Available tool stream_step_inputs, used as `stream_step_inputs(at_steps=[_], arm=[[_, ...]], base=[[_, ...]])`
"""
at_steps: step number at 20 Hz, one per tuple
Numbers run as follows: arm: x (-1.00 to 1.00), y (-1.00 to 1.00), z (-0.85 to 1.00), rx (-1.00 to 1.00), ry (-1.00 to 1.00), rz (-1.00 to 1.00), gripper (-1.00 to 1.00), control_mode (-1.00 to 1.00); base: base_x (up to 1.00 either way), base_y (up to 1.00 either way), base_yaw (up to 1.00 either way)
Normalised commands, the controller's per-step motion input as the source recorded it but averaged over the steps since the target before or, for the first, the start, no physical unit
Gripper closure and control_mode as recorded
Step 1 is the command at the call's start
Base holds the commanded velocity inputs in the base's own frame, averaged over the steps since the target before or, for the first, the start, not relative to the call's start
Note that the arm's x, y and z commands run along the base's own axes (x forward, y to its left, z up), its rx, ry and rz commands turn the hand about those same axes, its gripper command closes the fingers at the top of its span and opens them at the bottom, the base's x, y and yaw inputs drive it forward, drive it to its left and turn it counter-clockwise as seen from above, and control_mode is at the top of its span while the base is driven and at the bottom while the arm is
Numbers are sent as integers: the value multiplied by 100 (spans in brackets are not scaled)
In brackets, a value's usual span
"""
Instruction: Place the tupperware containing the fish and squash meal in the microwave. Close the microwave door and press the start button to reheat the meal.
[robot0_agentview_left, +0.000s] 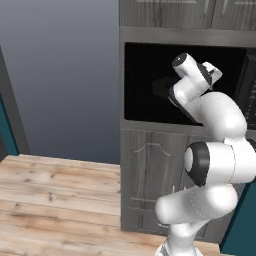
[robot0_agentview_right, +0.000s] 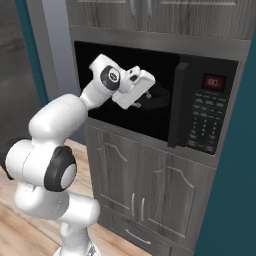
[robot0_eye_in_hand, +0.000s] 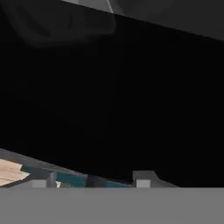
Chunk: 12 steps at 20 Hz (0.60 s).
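Rendered frames, even soft lighting, no hard cast shadows. White glossy robot arm (robot0_agentview_left: 215, 165) shows smooth shading, brighter on its upper surfaces, so light reads as coming from above. Large black built-in microwave (robot0_agentview_right: 200, 107): cavity almost fully dark, interior detail lost; small red display (robot0_agentview_right: 214, 81) glows, its digits soft but still readable. Grey wood-grain cabinet doors (robot0_agentview_right: 145, 195) evenly lit, low contrast. Hand view very dim, mostly black, with coarse blocky edges at the near bottom. General softness throughout; no glare, no edge distortion.
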Motion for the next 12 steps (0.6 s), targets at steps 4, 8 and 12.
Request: stream_step_inputs(at_steps=[4, 8, 12], arm=[[16, -46, -11, 0, -12, 26, -100, -100], [-94, 22, -24, -13, -41, 20, -100, -100], [-100, 57, -19, -15, -50, 12, -100, -100]], base=[[0, 0, 0], [0, 0, 0], [0, 0, 0]])
